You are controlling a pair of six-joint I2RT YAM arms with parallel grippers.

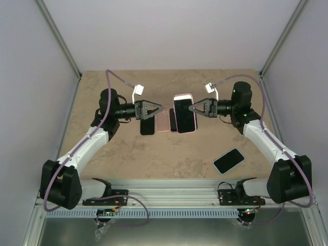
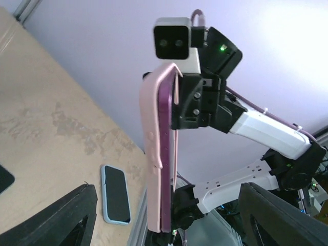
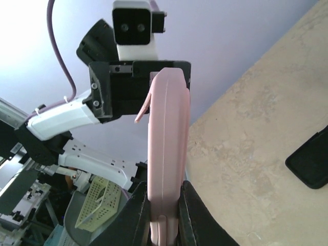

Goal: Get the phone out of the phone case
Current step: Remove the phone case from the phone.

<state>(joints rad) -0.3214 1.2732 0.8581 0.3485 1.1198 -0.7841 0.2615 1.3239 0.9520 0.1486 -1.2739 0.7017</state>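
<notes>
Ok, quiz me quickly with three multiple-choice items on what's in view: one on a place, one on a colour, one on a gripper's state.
1. Where is the blue-cased phone?
A. Flat on the table, near the right arm
B. In the left gripper
C. Stacked on the held case

2. What colour is the case held up in the air?
A. Green
B. Pink
C. Yellow

3. How does the left gripper stand?
A. Shut on the held case
B. Shut on the blue-cased phone
C. Open, holding nothing

Answers:
1. A: the blue-cased phone lies on the table beside the right arm.
2. B: the right gripper is shut on a pink case.
3. C: the left gripper has its fingers spread apart in its wrist view, touching nothing.
</notes>
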